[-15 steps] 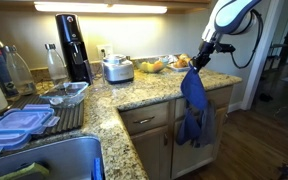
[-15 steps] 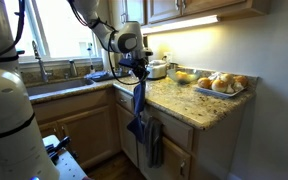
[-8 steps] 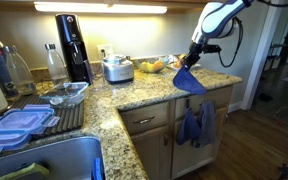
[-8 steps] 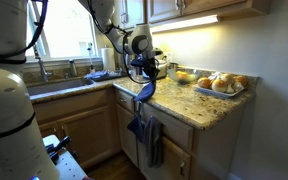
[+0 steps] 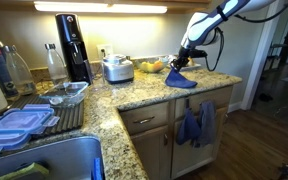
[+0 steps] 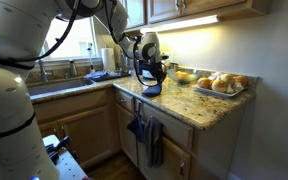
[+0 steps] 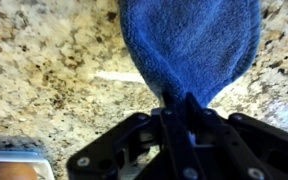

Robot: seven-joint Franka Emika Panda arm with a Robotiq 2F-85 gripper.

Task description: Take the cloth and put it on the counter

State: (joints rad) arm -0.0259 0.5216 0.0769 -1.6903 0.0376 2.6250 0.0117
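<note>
The blue cloth (image 5: 181,79) hangs from my gripper (image 5: 177,65) and its lower part rests bunched on the speckled granite counter (image 5: 134,95). It also shows in an exterior view (image 6: 151,88) under the gripper (image 6: 152,74). In the wrist view the cloth (image 7: 189,40) spreads over the counter (image 7: 54,60), pinched between the shut fingers (image 7: 181,110).
Another blue towel and a grey one hang on the cabinet front below the counter edge, also seen in an exterior view (image 6: 145,134). A rice cooker (image 5: 117,68), a fruit bowl (image 5: 150,66), a tray of onions (image 6: 219,85) and a dish rack (image 5: 44,110) stand on the counter.
The gripper carried the cloth from in front of the cabinet and over the counter edge. The cloth now rests on the granite instead of hanging free.
</note>
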